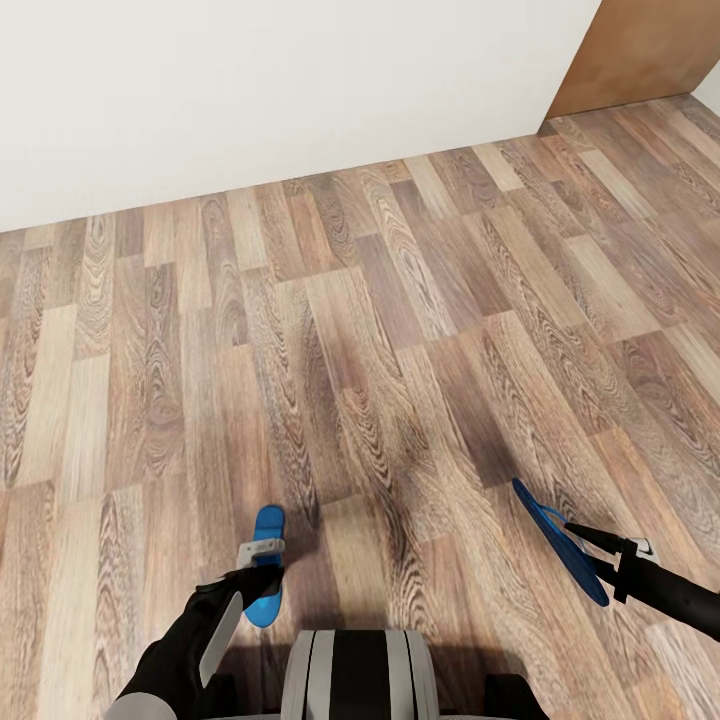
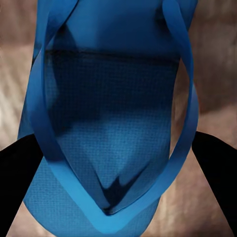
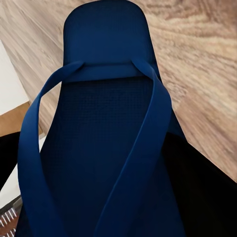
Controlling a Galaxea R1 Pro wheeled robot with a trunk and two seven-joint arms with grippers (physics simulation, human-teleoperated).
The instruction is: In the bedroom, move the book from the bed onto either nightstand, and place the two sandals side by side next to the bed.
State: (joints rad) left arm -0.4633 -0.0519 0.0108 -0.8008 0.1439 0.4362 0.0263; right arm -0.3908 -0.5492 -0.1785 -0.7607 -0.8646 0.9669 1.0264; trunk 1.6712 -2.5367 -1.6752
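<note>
Carrying one blue flip-flop (image 1: 266, 565) in the left gripper (image 1: 262, 572) at lower left and the other flip-flop (image 1: 558, 538) in the right gripper (image 1: 592, 545) at lower right, both with fingers wide apart, the robot likely next must find the bed.

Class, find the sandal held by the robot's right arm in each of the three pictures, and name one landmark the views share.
Head view: the right sandal sits low at the right edge, tilted, held by the right pincer.
Left wrist view: not in it; the blue flip-flop there is the left sandal.
Right wrist view: it fills the centre, straps facing the camera.
Shared landmark: the wood-plank floor.
</note>
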